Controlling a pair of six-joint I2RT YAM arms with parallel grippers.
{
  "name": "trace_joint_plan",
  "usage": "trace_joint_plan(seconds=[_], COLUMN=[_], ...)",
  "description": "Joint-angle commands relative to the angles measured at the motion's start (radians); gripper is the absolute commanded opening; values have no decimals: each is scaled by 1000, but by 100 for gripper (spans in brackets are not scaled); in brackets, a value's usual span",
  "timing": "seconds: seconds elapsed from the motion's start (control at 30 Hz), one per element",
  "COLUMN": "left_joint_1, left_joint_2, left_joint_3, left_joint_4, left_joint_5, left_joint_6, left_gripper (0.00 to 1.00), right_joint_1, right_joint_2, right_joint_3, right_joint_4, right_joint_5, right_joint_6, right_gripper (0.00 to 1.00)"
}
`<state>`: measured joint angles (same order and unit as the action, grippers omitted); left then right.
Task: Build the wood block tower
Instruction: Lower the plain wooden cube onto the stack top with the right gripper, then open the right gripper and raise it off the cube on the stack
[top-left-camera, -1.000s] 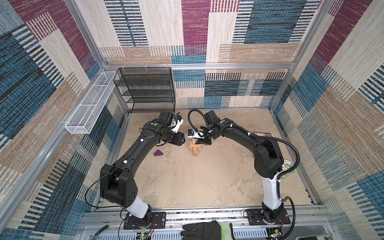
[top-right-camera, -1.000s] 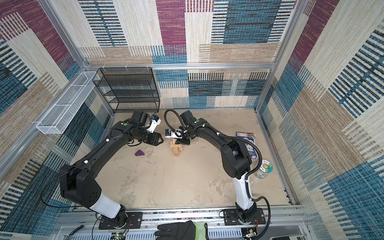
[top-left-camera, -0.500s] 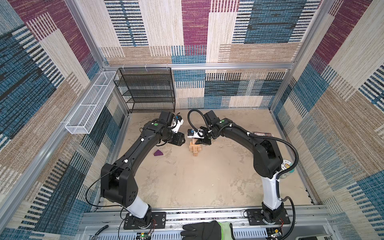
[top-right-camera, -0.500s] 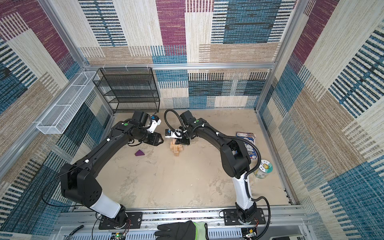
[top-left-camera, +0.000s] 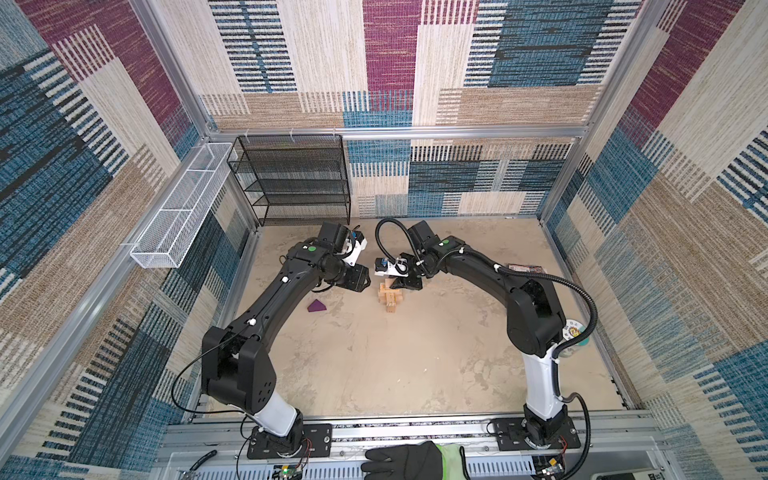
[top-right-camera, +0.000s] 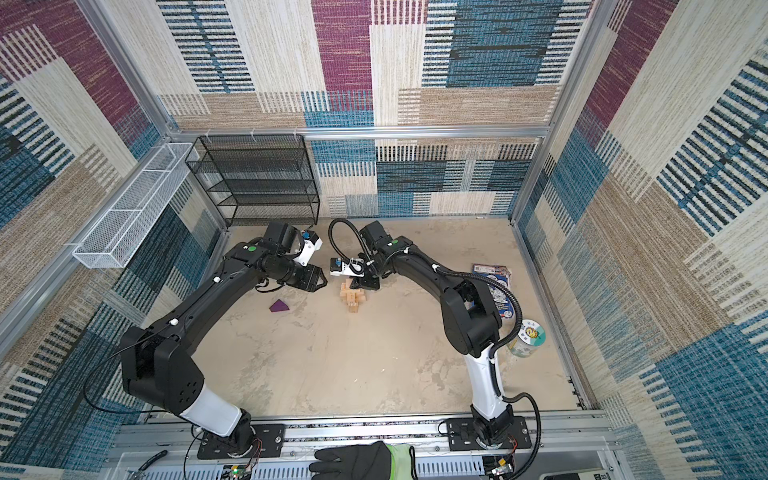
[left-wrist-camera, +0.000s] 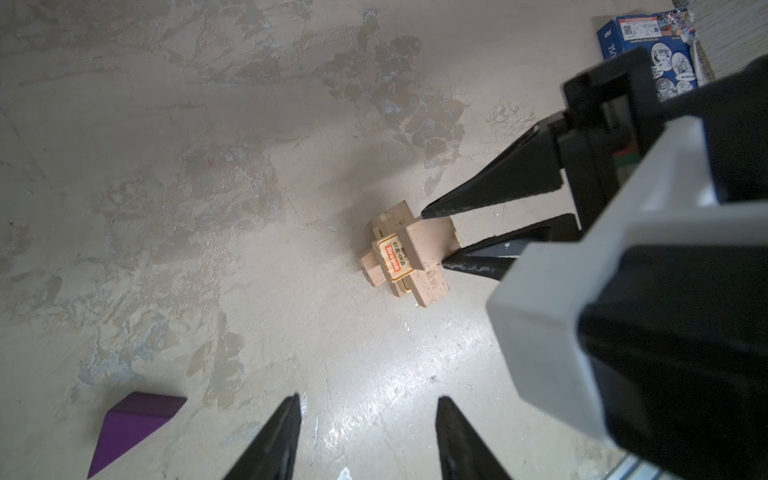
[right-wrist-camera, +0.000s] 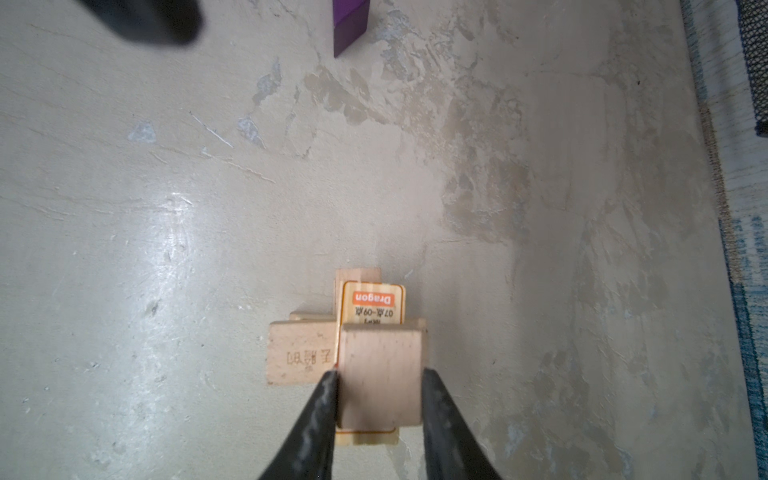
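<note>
Right gripper (right-wrist-camera: 380, 374) pinches a stubby block (right-wrist-camera: 382, 349) by its sides, likely so its underside can seat flat on the tower (top-left-camera: 390, 296). The tower stands upright between the arms, its layers crossed. The printed brick (right-wrist-camera: 372, 305) beneath runs along the gripper's reach. Left gripper (left-wrist-camera: 368, 405) hangs spread, empty, near the wedge (left-wrist-camera: 133, 428).

Open floor (top-left-camera: 395, 353) around tower (top-left-camera: 390, 297), right gripper (right-wrist-camera: 380, 374) on top block (left-wrist-camera: 428, 241) barring above, purple wedge (top-left-camera: 317, 306) seemingly clear
</note>
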<state>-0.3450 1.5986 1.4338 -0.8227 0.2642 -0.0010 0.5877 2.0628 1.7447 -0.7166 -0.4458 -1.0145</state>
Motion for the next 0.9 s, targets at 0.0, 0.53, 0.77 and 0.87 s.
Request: trace_joint_plan(seconds=[0.0, 0.53, 0.77, 0.87], left_joint_1=[0, 1, 1, 1], left_joint_2=[1, -6, -8, -13], left_joint_3=[-3, -4, -3, -4], left_joint_4=[0, 0, 0, 0], left_joint_5=[-8, -17, -25, -35], left_joint_6=[-4, -2, -2, -9], left_gripper=[56, 56, 56, 56], right_joint_1=[1, 1, 1, 1], right_joint_2=[-8, -29, -33, -39], right_joint_3=[9, 4, 6, 10], right_joint_4=[-12, -6, 1, 6], right_joint_5=[-26, -46, -46, -43], right_joint_6=[4, 5, 16, 23], right_gripper=[32, 41, 52, 52])
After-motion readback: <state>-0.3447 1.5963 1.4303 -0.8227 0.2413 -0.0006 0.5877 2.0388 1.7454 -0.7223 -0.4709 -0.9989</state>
